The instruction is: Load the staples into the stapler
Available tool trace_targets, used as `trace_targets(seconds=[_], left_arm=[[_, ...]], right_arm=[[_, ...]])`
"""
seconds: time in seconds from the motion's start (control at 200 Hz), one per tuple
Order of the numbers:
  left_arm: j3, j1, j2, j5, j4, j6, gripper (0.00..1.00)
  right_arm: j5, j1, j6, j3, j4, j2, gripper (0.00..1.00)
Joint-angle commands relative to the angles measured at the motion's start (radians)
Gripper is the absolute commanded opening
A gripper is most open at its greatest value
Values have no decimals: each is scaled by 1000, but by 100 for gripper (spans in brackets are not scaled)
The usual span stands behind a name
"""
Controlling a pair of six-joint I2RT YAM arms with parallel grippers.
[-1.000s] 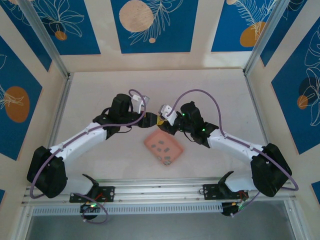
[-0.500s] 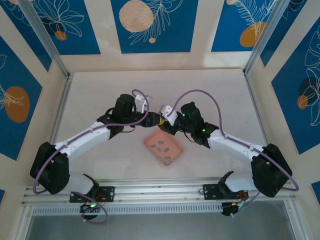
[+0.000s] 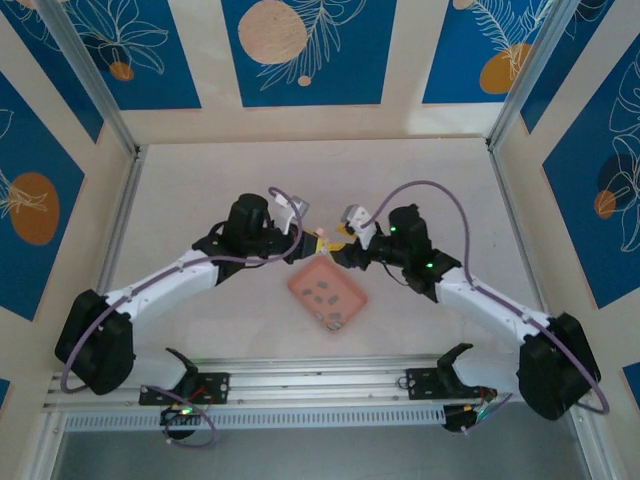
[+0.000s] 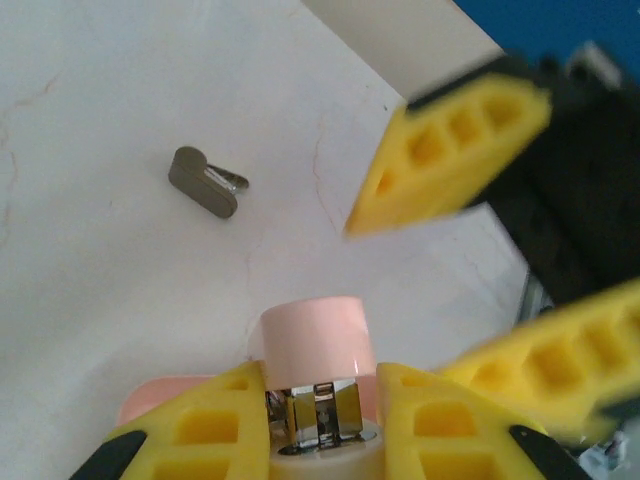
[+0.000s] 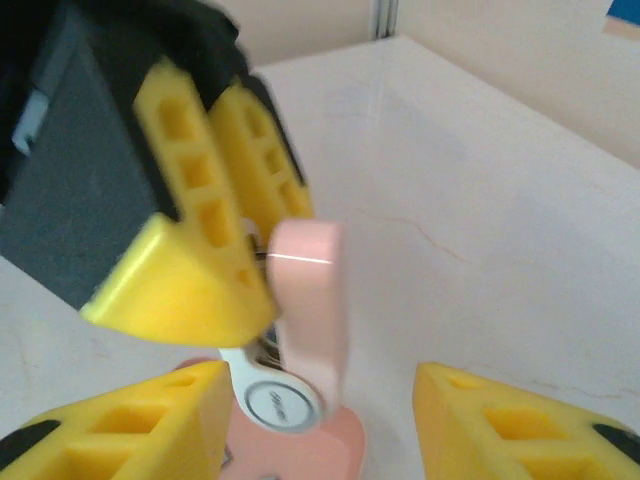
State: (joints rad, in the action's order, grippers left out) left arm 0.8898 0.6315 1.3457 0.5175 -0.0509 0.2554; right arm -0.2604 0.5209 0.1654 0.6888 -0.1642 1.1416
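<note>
Pale bench (image 3: 200, 180), walled in on three sides by blue-and-cream panels.

Left arm (image 3: 170, 275) and right arm (image 3: 480, 300) both reach inward. Their wrists meet near mid-bench, just beyond the far corner of the tray.

Shallow pink tray (image 3: 296, 284) sits flat on the bench, turned like a diamond, nearer the bases than the two jaws.

Left gripper (image 3: 308, 240): jaws pressed in on the stapler, one yellow finger (image 4: 200, 430) on each flank, both in contact. The grip is low on the body.

Right gripper (image 3: 345, 247): jaws spread wide, nothing pinched. In the right wrist view its own fingers (image 5: 130, 420) stand well apart either side of the stapler and clear of it. In the left wrist view they are blurred, just beside the stapler's far end.

Stapler (image 4: 312, 340): small, pale pink, rounded cap. It is held off the bench between the two wrists. In the right wrist view it stands roughly on end, with a white rounded end and bare metal showing at the bottom.

Staples (image 3: 322, 293): several tiny dark grey strips lying loose inside the tray, scattered from the centre towards its near corner. Count unclear.

One small grey metal piece (image 4: 205, 182) lies alone on the bare bench, apart from the stapler. Cannot tell what it is.
</note>
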Motion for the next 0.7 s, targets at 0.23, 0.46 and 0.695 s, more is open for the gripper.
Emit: trace_targets(seconds=[0.23,0.46,0.695], left_arm=[[-70,1,-70,241,-135,-507,0],[-47,1,-58,352,-109,-611,0],[-35,3,-60,352,-71,-648,0]], right_arm=[[-438,-139,163,100,363,-40,59],[-440,-88,305,198,482,48,60],[-486,-62,324,265,508,119,58]])
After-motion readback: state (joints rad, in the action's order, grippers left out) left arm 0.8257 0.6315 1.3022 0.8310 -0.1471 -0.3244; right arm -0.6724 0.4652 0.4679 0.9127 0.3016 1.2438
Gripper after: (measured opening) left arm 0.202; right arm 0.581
